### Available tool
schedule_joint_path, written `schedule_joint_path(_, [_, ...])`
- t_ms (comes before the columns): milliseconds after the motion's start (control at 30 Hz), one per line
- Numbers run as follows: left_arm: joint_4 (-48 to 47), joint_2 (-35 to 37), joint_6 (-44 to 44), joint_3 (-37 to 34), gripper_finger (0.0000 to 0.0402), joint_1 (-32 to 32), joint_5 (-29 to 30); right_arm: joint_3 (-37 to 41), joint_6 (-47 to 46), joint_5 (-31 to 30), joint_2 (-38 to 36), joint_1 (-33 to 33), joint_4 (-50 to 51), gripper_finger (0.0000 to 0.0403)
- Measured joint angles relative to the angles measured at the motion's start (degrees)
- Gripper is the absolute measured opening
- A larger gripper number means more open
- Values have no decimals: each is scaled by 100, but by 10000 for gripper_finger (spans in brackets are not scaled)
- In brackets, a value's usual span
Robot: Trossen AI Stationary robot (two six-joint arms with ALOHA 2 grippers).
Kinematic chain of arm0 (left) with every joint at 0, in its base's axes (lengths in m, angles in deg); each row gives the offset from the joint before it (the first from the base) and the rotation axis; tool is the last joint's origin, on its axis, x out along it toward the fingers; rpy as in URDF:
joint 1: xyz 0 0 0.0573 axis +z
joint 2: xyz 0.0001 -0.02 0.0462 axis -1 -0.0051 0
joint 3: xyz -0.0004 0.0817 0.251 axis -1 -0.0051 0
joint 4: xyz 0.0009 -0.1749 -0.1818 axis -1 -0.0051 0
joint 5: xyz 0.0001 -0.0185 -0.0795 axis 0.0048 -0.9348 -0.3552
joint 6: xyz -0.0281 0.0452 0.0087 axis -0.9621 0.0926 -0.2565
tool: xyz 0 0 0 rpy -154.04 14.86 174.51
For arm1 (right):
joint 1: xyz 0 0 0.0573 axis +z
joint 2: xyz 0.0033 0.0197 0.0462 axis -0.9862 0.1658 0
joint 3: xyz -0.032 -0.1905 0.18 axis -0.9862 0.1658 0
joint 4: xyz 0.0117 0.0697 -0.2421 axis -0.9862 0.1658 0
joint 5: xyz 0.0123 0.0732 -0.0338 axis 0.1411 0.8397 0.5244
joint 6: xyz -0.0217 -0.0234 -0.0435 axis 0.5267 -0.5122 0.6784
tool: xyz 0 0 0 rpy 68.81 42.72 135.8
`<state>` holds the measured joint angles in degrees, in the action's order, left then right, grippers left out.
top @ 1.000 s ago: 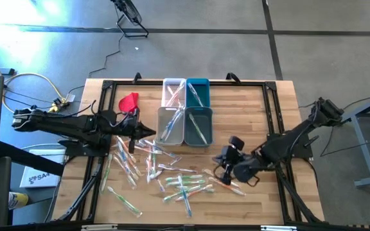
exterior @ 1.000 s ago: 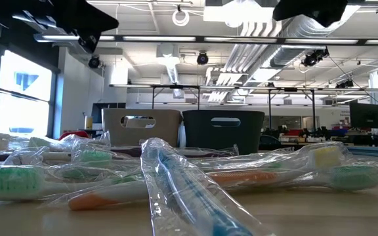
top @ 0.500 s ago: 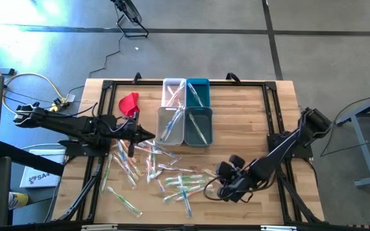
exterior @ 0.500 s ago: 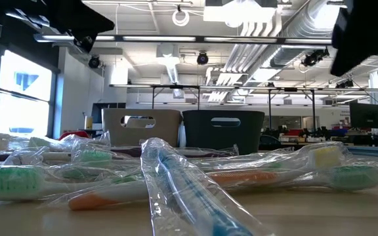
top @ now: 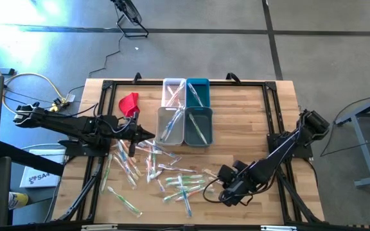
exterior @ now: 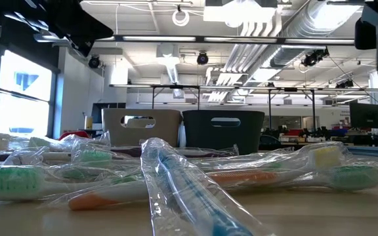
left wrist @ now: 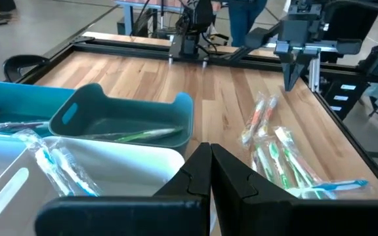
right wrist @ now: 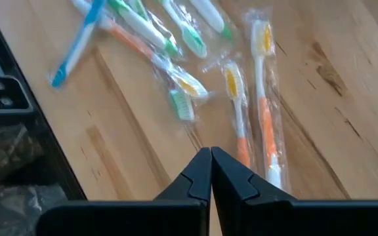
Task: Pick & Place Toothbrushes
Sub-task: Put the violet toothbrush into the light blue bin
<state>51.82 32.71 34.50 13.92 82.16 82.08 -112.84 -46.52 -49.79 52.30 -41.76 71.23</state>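
lab or workshop: exposed ceiling ducts [exterior: 268, 29], workbenches [exterior: 294, 131], concrete floor [top: 191, 51].

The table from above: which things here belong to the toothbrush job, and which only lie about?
For the job:
- toothbrushes, wrapped, scattered on the table
- four bins, some brushes already inside
- left pincer, shut
- right pincer, shut

Lying about:
- red cloth
- yellow cable off the table

Toothbrushes [top: 172, 174] on the table [top: 249, 122], in front of four bins [top: 185, 110]
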Motion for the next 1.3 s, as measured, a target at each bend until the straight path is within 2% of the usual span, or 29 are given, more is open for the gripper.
schedule_joint_path(300, [-195, 0, 0, 0, 0, 0, 0, 0, 758, -911, 0, -247, -1164, 3])
schedule_joint_path(533, [-193, 0, 0, 0, 0, 0, -1, 0, 2228, -1160, 120, -608, -2501, 3])
schedule_joint_path(600, [-193, 0, 0, 0, 0, 0, -2, 0, 2682, -1140, 253, -740, -2950, 3])
schedule_joint_path(767, [-191, 0, 20, 0, 0, 0, -2, -2, 3831, -604, 735, -1072, -3882, 3])
schedule_joint_path(967, [-198, 4, 20, 0, 0, 0, -2, 2, 3986, -590, 1236, -1473, -3795, 6])
schedule_joint_path(1100, [-281, 7, 20, 0, 0, 0, -2, 2, 4402, -586, 1479, -1669, -3788, 31])
schedule_joint_path(1300, [-373, 7, 20, 0, 0, 2, -2, 2, 4494, -222, 1659, -1858, -3691, 115])
